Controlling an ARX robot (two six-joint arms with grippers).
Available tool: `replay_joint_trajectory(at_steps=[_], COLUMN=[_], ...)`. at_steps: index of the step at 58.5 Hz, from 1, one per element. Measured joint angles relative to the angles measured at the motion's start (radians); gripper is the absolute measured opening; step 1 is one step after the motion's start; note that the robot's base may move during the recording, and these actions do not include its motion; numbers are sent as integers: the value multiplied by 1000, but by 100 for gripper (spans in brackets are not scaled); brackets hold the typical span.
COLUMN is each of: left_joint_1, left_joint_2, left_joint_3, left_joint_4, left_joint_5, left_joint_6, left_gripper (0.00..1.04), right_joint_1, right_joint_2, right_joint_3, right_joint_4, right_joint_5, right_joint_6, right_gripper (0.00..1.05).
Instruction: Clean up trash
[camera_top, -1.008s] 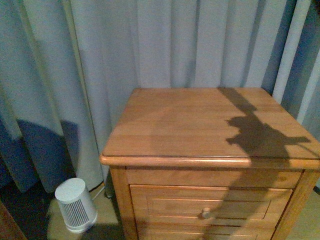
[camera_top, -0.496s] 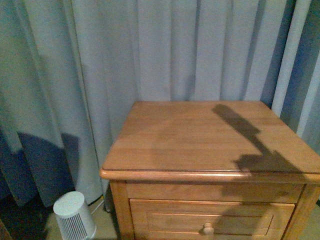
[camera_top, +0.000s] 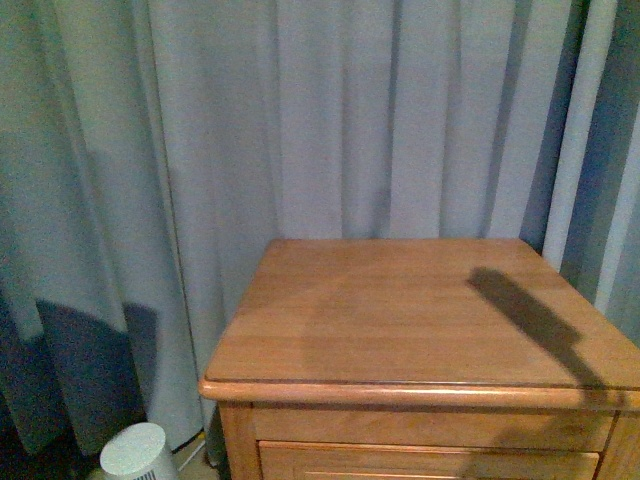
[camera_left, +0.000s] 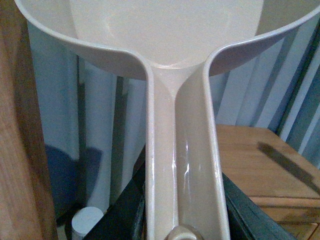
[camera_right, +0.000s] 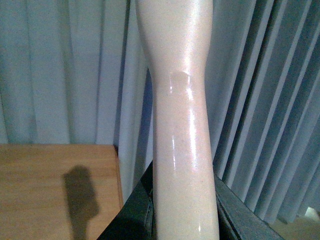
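Trash shows in none of your views, so you cannot tell where it lies. At far left a small white cylinder (camera_top: 133, 452) stands on the floor below the grey-blue pleated curtain (camera_top: 300, 130). Right of it, the orange-brown wooden tabletop (camera_top: 400, 310) carries a long shadow. Your left fingers (camera_left: 125, 210) clamp the handle of the off-white scoop-shaped plastic dustpan (camera_left: 182, 125). Your right fingers (camera_right: 132, 215) grip a pale glossy plastic handle (camera_right: 182, 150).
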Motion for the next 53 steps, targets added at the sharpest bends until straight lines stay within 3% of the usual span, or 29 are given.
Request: replay_joint_trajectory(at_steps=[53], left_joint_1=[3], left_joint_2=[-3], left_joint_3=[-1], left_joint_4=[0], left_joint_5=[2], left_joint_6=[-3], left_gripper=[27], right_joint_1=[2], right_joint_2=[-5], right_joint_3=[-5], right_joint_4=[-1], right_joint_5=[4], right_joint_6=[8], right_gripper=[19])
